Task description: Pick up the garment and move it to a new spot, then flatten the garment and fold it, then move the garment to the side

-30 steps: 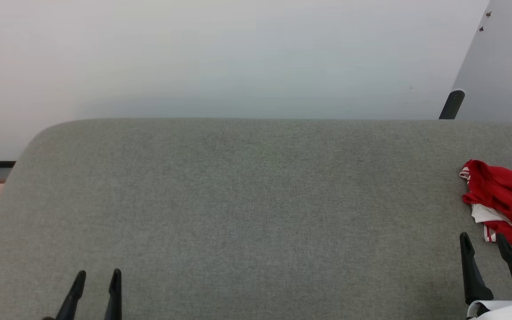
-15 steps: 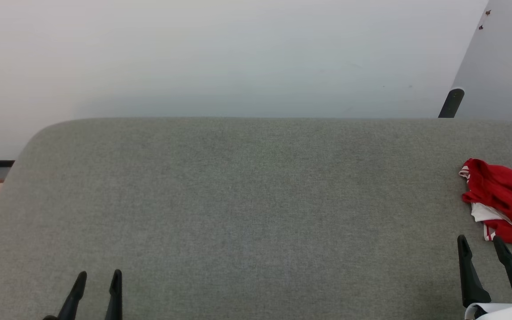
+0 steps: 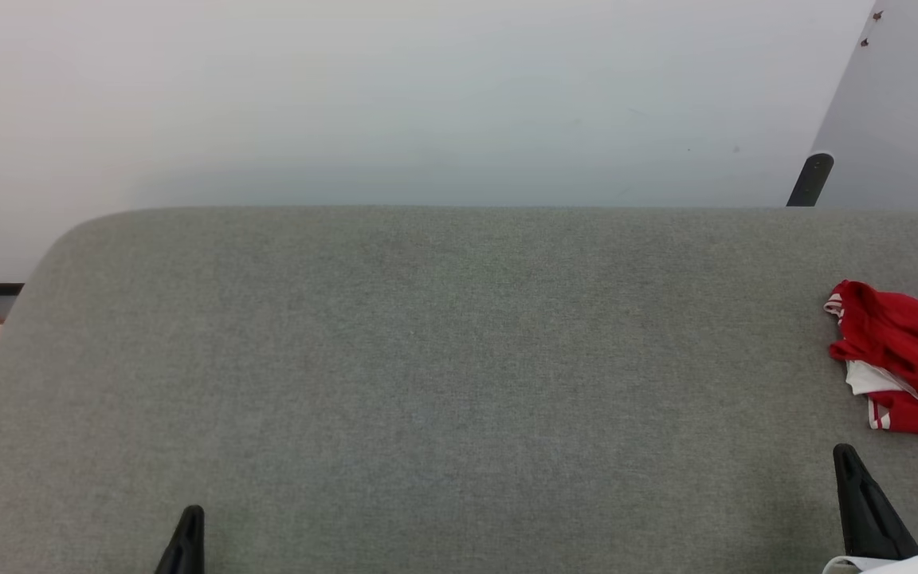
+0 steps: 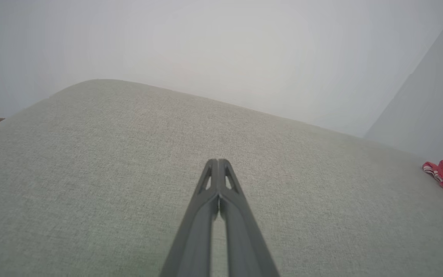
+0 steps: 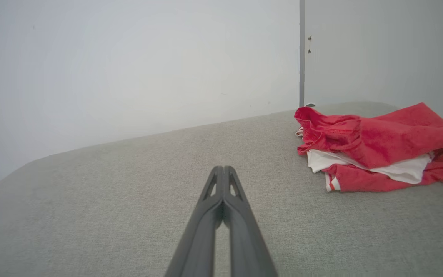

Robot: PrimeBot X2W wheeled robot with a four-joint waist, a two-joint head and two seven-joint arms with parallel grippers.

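Right gripper (image 5: 223, 169): fingers pressed together, empty. Left gripper (image 4: 218, 161): likewise closed, empty. Garment (image 3: 901, 351): folded bundle at 3 o'clock edge of grey cushion (image 3: 427, 359), apart from both. Folded and set aside, by appearance; nothing evidently left.

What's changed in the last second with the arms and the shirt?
The left gripper and the right gripper closed their fingers and drew back slightly toward the robot, holding nothing. The red shirt stayed folded at the right end of the grey cushion, untouched.
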